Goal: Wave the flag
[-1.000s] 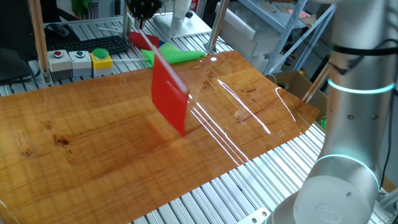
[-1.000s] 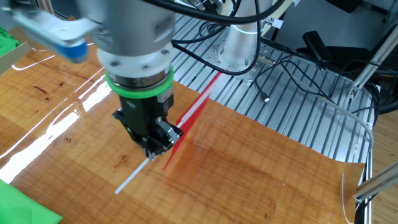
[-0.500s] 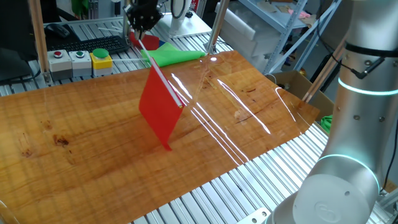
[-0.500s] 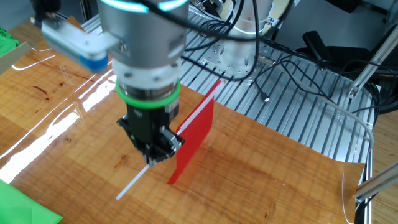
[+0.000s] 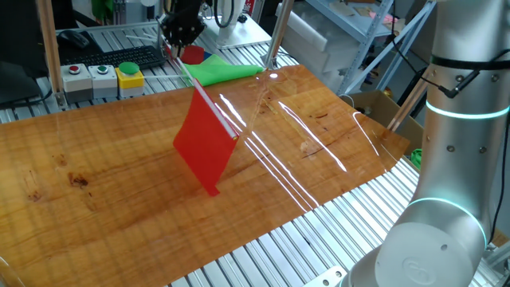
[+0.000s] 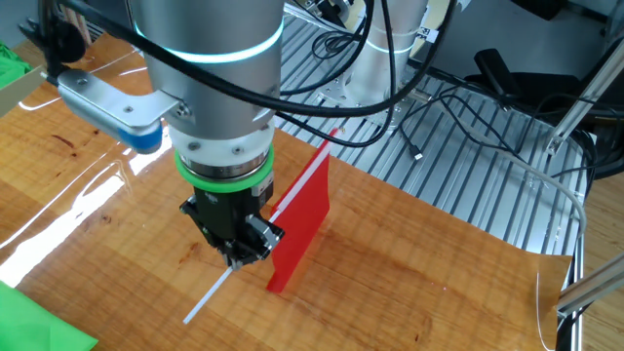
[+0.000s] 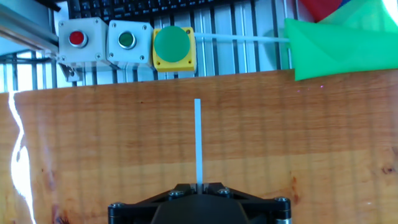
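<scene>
flag cloth (image 5: 205, 151): plain red rectangle, no print
flag stick (image 7: 198, 140): thin, white
wooden counter (image 5: 103, 175): orange-brown, darker grain streaks, white glare lines
folded cloth (image 7: 339, 43): bright green
button boxes (image 7: 102, 40): pale grey, one red button, one green
larger button box (image 7: 174, 45): yellow, round green cap
pincer (image 6: 240, 249): black
wrist ring (image 6: 226, 175): green
arm body (image 5: 458, 119): silver-grey with a glowing cyan band

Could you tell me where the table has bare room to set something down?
The wooden table is bare left and right of the flag held in the gripper. It is crowded at the back edge, by the green cloth and button boxes.
</scene>
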Controlling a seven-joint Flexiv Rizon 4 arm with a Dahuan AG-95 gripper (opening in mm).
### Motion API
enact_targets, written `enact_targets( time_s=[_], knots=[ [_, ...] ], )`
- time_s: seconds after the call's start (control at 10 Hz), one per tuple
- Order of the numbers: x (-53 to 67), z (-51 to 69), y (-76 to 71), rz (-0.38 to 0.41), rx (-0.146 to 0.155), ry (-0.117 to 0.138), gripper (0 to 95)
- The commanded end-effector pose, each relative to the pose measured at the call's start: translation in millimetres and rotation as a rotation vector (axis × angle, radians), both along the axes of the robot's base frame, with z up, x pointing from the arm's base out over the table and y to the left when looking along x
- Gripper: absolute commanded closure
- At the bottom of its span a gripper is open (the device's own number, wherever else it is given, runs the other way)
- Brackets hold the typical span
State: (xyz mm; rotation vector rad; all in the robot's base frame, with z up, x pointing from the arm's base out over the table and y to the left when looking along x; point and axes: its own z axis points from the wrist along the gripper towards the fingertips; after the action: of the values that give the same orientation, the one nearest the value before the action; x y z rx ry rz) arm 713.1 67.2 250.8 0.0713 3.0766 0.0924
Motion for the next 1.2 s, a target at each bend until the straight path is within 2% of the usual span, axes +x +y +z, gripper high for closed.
enact_targets(
  time_s=[0.1,0.3,0.6,0.9,1.2],
  knots=[
    [-2.3,-2.1,-0.3,0.007,0.002,0.003,95.0],
    [-2.7,-5.4,-0.9,0.004,0.001,0.002,95.0],
    [-3.4,-9.9,-1.6,-0.018,-0.002,0.009,38.0],
    [-3.8,-10.4,-0.7,-0.007,-0.003,0.006,38.0],
    [-4.8,-9.6,1.7,-0.005,-0.01,0.022,38.0]
  ],
)
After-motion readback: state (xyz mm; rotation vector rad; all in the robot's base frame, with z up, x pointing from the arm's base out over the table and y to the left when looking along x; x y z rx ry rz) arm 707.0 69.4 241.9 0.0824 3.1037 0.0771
